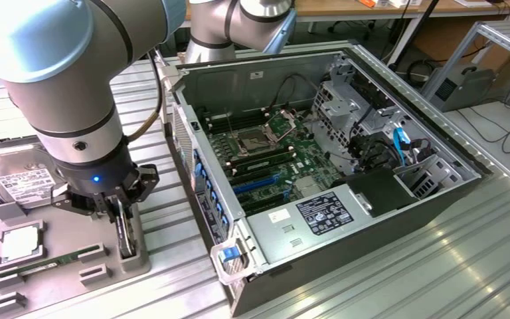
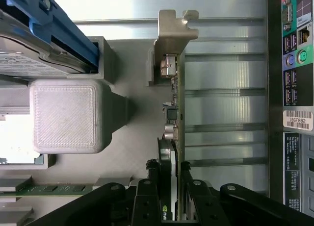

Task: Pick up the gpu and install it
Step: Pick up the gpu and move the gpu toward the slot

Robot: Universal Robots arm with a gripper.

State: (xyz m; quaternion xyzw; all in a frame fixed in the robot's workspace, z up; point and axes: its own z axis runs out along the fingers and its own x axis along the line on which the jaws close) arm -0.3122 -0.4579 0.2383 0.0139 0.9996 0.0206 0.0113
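Note:
The gpu (image 1: 128, 238) is a thin dark card standing on its edge in a slot of the grey holder tray (image 1: 135, 262), to the exterior view's left of the computer case. In the wrist view the gpu (image 2: 172, 113) runs away from the camera and ends in its pale metal bracket (image 2: 171, 39). My gripper (image 1: 117, 209) reaches straight down over the card. Its black fingers (image 2: 153, 187) press on both faces of the card's near end, so the gripper (image 2: 169, 179) is shut on it. The card's lower edge still sits at the holder.
The open computer case (image 1: 370, 66) lies on its side with the motherboard (image 1: 264, 153) exposed; its rear panel (image 2: 294, 88) is close beside the card. On the tray are a hard drive (image 1: 20, 176), a processor (image 1: 18, 242) and a green memory stick (image 1: 47, 262).

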